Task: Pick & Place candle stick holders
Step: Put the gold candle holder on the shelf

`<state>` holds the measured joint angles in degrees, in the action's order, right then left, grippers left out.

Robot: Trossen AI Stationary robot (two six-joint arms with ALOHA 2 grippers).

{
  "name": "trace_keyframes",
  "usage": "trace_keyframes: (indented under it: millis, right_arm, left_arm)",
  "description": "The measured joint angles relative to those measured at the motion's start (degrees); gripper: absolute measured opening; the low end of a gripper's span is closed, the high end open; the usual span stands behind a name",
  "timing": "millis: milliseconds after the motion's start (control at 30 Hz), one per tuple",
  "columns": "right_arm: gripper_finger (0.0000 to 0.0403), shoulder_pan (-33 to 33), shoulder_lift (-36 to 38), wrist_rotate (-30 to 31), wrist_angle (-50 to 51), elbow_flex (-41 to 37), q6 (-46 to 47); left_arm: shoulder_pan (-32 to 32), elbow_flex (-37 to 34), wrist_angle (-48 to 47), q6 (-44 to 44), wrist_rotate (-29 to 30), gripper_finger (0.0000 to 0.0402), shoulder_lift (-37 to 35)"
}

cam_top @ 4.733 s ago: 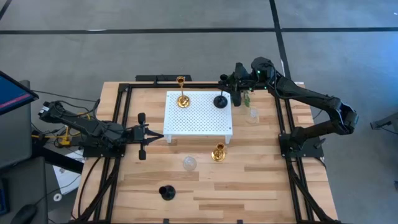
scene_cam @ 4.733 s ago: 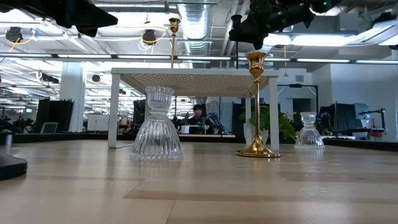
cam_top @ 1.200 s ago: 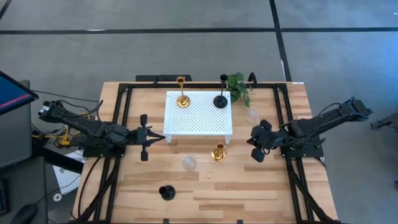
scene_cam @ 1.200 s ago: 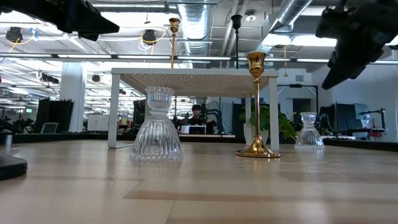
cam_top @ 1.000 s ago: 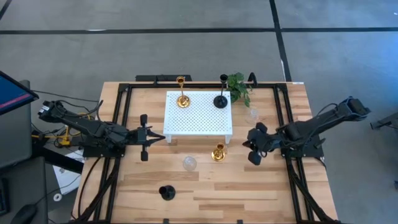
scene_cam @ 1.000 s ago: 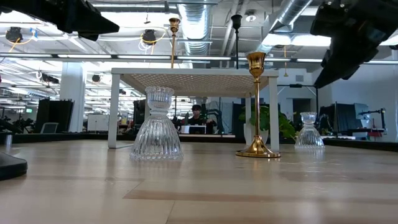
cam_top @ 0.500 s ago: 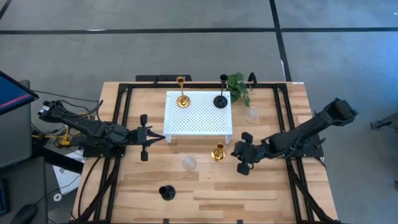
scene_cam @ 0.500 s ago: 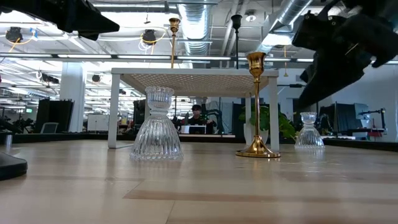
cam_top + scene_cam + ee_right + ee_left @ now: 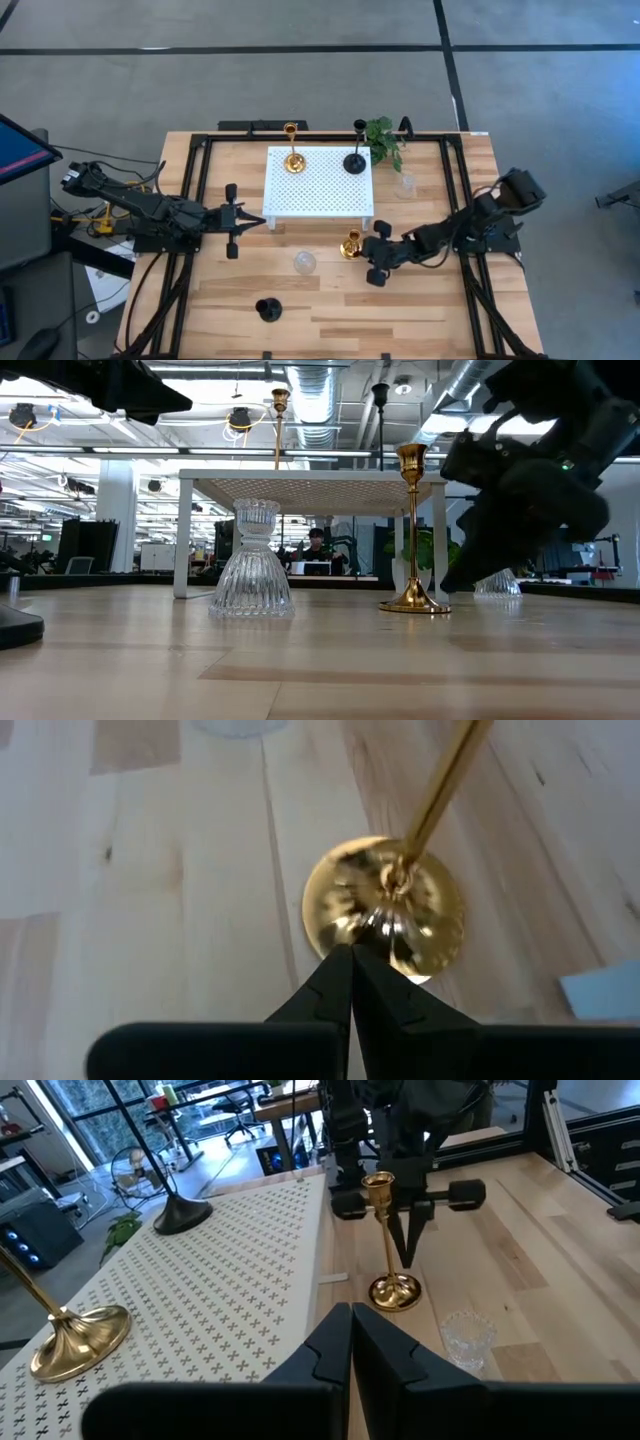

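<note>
Bright even overhead light; perhaps motion-blurred right wrist view.

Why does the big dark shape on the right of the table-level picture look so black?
Low view: the right gripper is backlit by bright ceiling lights, so it shows as a silhouette. Right wrist view: the tall shiny gold candle stick holder is close and blurred, with glare on its base.

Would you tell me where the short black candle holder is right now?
In the high view, the short black candle holder sits near the table's front edge, left of centre, just in front of the squat glass holder.
</note>
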<state>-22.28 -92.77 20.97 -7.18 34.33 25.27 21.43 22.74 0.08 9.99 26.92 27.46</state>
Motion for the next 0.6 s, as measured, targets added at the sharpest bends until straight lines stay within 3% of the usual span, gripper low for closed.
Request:
trace_keyframes:
  millis: [600]
  right_arm:
    - [0.0001,0.0,-0.4,-3.5,2.0,0.0,3.3]
  left_arm:
    - [0.0,0.0,0.0,-1.4,0.0,0.0012,0.0]
